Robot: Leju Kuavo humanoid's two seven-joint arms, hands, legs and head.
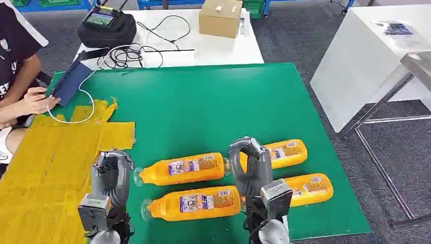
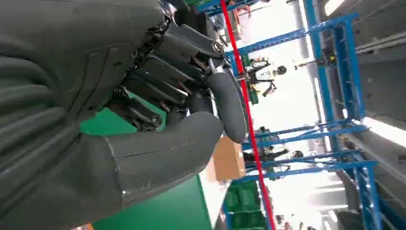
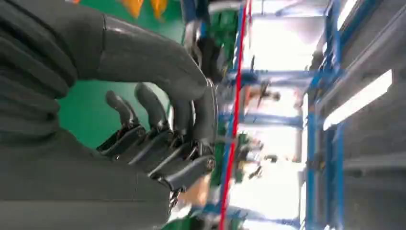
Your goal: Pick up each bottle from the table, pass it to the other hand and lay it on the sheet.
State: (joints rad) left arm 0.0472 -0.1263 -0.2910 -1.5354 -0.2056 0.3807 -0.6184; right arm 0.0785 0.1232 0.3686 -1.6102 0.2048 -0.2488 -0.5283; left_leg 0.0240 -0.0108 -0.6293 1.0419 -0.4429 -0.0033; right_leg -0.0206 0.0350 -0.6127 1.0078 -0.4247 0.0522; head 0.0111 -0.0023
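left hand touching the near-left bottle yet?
Apart. In the head view the left hand is raised over the yellow sheet's edge, and green table shows between it and the cap end of the near-left bottle.

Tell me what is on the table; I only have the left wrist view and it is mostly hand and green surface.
Observer: Four orange bottles lie on the green table; the nearest to the left hand is the front left bottle.
Operator: Report where the sheet is.
Observer: The yellow sheet lies on the table's left side, with no bottle on it.
Operator: Give me the right hand.
Observer: The right hand is raised among the bottles, fingers curled, holding nothing.
Operator: Check for people.
Observer: A person's hand rests at the table's far left edge.
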